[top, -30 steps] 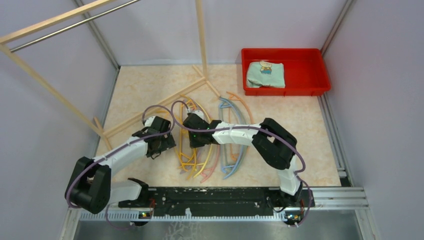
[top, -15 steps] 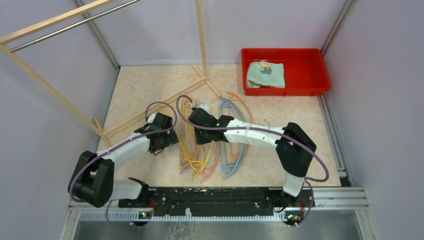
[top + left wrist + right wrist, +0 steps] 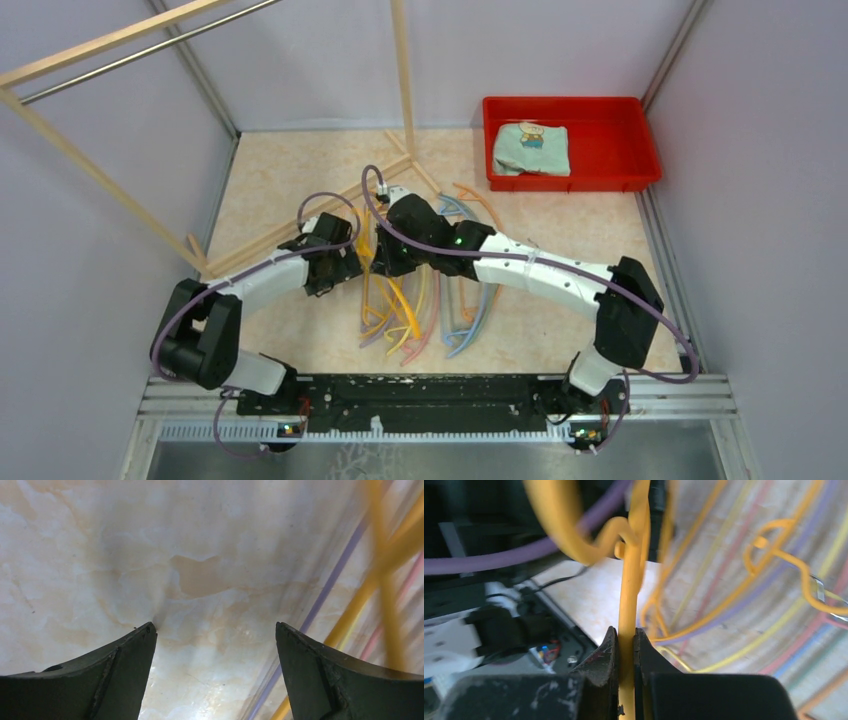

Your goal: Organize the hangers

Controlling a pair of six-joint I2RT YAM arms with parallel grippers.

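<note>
Several thin plastic hangers (image 3: 420, 320) in yellow, orange, pink, purple and blue lie in a loose pile mid-table. My right gripper (image 3: 383, 252) reaches over the pile's far left end and is shut on the bar of a yellow-orange hanger (image 3: 628, 605); in the right wrist view (image 3: 625, 630) the bar runs straight up between the pads. My left gripper (image 3: 343, 265) sits just left of the pile, low over the table. It is open and empty in the left wrist view (image 3: 214, 627), with a purple hanger (image 3: 327, 592) and a yellow hanger (image 3: 385, 565) to its right.
The pale wooden rack frame (image 3: 300, 225) stands at the back left with its metal rail (image 3: 150, 50) high up. A red tray (image 3: 640, 170) holding a folded pale green cloth (image 3: 530, 148) sits at the back right. Grey walls close in both sides.
My right arm has stretched farther back and left, drawing the yellow-orange hanger with it. My left gripper has shifted a little back and right, closer to the pile.
</note>
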